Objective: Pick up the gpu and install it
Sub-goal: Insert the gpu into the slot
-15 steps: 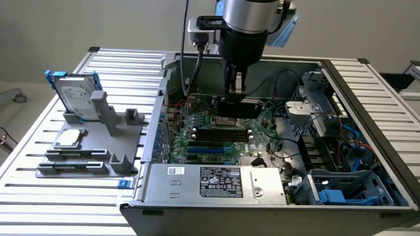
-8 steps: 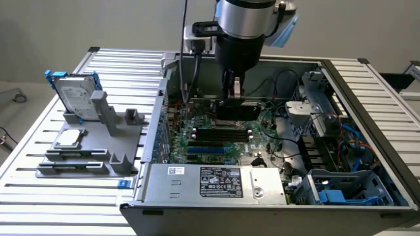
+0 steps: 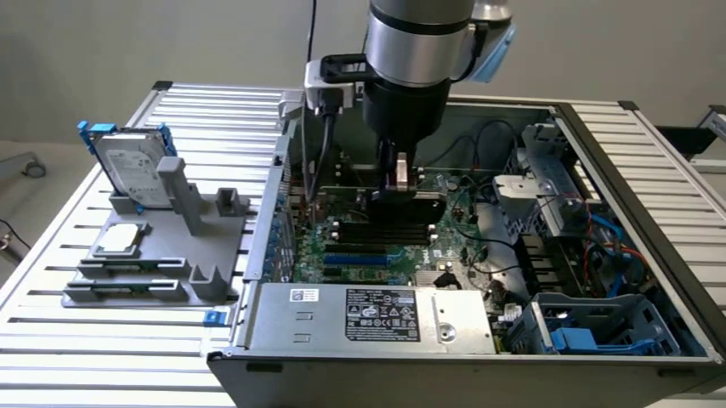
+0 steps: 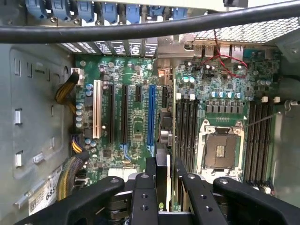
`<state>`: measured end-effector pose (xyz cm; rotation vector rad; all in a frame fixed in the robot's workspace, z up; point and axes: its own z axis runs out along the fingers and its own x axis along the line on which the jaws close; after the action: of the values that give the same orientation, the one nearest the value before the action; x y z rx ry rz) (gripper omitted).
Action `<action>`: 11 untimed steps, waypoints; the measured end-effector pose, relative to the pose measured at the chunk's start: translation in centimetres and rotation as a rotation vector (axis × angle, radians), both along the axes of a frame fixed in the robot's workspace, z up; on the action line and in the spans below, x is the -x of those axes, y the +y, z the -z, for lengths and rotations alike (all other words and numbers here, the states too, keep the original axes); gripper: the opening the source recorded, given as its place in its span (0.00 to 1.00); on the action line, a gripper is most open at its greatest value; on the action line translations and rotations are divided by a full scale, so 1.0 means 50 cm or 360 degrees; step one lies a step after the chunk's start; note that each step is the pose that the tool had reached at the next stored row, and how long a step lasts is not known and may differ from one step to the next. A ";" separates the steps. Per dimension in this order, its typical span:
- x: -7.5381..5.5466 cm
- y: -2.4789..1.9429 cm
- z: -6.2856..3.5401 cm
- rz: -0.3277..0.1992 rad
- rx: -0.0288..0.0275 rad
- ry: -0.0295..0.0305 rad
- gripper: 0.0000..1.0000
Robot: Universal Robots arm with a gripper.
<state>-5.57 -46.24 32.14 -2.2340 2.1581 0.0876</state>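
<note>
The gpu (image 3: 410, 206) is held clamped, edge-on, in the gripper (image 4: 162, 187) above the motherboard (image 4: 136, 122). It should be kept upright, squared to the adjacent blue slot (image 4: 151, 112), and pressed evenly.

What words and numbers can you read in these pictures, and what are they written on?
"685", cut off at the edge: white sticker inside the computer case.
Black label on the power supply: too small to read.
Small white label beside it: blurred.
Hard drive label: blurred.
gpu: nothing readable.
</note>
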 end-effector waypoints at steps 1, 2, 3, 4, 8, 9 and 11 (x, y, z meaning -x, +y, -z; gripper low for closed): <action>0.004 -0.0014 0.003 -0.0001 -0.00001 -0.00001 0.26; 0.009 -0.0022 0.007 -0.0001 0.00000 -0.00001 0.26; 0.014 -0.0027 0.010 -0.0003 0.00004 0.00001 0.26; 0.017 -0.0031 0.013 -0.0004 0.00002 0.00000 0.26; 0.023 -0.0056 0.016 -0.0007 0.00001 0.00000 0.26; 0.024 -0.0058 0.018 -0.0007 0.00000 -0.00001 0.26; 0.027 -0.0070 0.023 -0.0007 0.00000 0.00000 0.26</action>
<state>-6.91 -46.60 30.97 -2.2388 2.1533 0.0877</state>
